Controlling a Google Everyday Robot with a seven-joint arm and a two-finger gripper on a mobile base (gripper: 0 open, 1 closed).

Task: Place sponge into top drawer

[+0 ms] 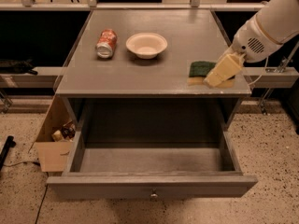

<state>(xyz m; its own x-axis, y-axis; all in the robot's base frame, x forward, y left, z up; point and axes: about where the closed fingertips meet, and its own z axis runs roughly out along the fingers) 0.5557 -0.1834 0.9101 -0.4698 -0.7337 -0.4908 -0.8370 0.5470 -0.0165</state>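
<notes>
The sponge point(201, 69), dark green on top with yellow foam below, is at the front right of the grey countertop point(140, 76), close above its surface. My gripper point(218, 73), with cream-coloured fingers, reaches in from the right on a white arm and is shut on the sponge's middle. The top drawer point(152, 185) is pulled wide open below the counter. Its inside is bare, and its flat grey front has a small round knob point(153, 196) at centre. The sponge is above the counter's front edge, behind the open drawer's right part.
A tipped red soda can point(106, 43) and a white bowl point(146, 45) sit on the counter's back left. An open cardboard box point(52, 146) with small items stands on the speckled floor left of the drawer. A rail point(28, 73) runs along both sides.
</notes>
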